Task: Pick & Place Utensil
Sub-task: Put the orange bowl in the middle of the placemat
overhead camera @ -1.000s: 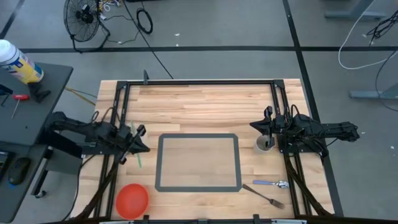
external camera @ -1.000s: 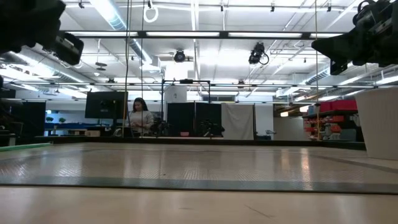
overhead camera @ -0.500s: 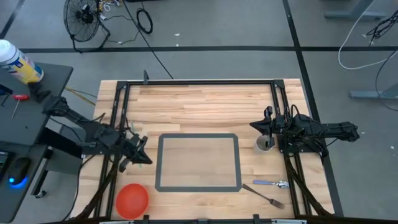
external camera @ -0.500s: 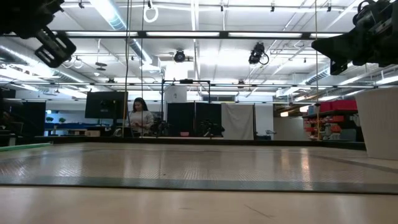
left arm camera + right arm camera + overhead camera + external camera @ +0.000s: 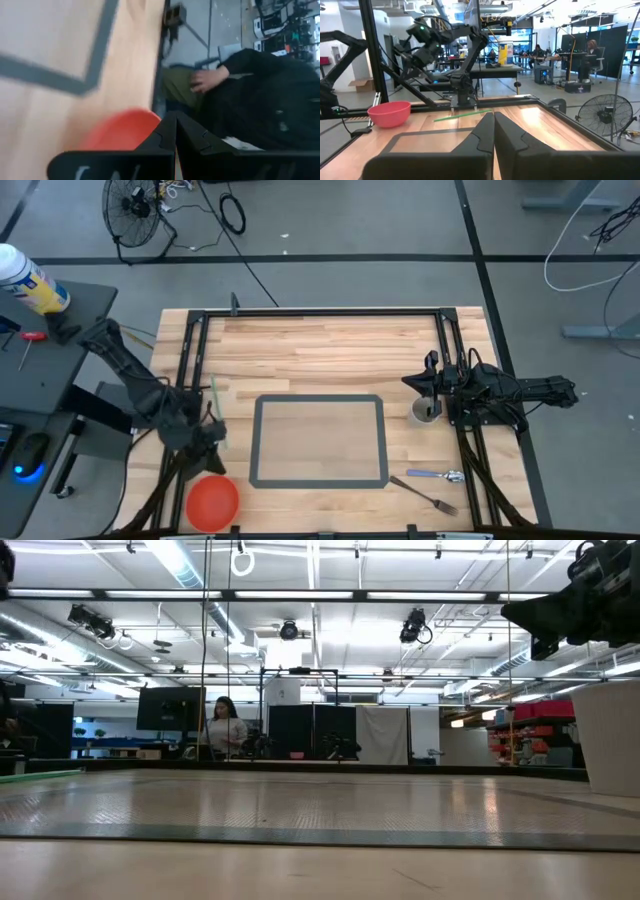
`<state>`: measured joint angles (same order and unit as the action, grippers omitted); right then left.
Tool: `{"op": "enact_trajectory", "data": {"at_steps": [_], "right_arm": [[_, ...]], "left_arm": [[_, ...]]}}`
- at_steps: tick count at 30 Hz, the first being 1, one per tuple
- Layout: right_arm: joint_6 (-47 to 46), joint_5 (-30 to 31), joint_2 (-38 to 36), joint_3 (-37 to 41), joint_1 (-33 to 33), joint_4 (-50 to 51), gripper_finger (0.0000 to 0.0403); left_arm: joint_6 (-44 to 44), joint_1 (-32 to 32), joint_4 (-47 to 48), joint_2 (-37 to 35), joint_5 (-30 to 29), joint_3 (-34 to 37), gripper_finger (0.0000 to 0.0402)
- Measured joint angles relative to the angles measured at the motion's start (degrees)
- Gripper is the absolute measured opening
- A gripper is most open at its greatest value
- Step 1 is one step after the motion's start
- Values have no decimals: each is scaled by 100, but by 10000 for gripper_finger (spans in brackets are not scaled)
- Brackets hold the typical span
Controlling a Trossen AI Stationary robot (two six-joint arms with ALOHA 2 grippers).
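Observation:
Near the table's right near corner lie a fork (image 5: 432, 498) and a blue-handled spoon (image 5: 436, 474). A grey cup (image 5: 427, 412) stands at the right edge, and my right gripper (image 5: 412, 381), shut, waits just above it. A red bowl (image 5: 212, 502) sits at the left near corner. My left gripper (image 5: 210, 452) hovers just far of the bowl, shut on nothing; its wrist view shows the closed fingertips (image 5: 175, 120) over the bowl (image 5: 120, 132). A thin green stick (image 5: 214, 392) lies flat by the left rail, partly under the left arm.
A grey taped rectangle (image 5: 318, 440) marks the table's middle. Black frame rails (image 5: 190, 380) run along both sides. A person (image 5: 250, 95) sits beyond the table's near edge. The cup (image 5: 610, 735) rises at the right of the low view.
My left arm has swung toward the table's near edge, turning its gripper from pointing right to pointing at the red bowl, and has left the low view. Its fingers stay shut. The right arm has kept still.

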<state>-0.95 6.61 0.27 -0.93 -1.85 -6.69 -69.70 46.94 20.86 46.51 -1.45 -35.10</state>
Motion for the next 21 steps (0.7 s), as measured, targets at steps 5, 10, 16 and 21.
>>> {"op": "enact_trajectory", "data": {"at_steps": [5,10,16,21], "right_arm": [[0,0,0,0,1,-1,13],[0,-1,0,0,-1,-3,13],[0,0,0,0,0,-8,13],[0,-1,0,0,0,-8,13]], "left_arm": [[-1245,419,89,445,65,-494,2],[-1922,792,721,950,142,-1046,2],[-1925,920,2234,1455,-343,-1279,2],[-1378,920,2594,1730,-283,-1199,16]]}}
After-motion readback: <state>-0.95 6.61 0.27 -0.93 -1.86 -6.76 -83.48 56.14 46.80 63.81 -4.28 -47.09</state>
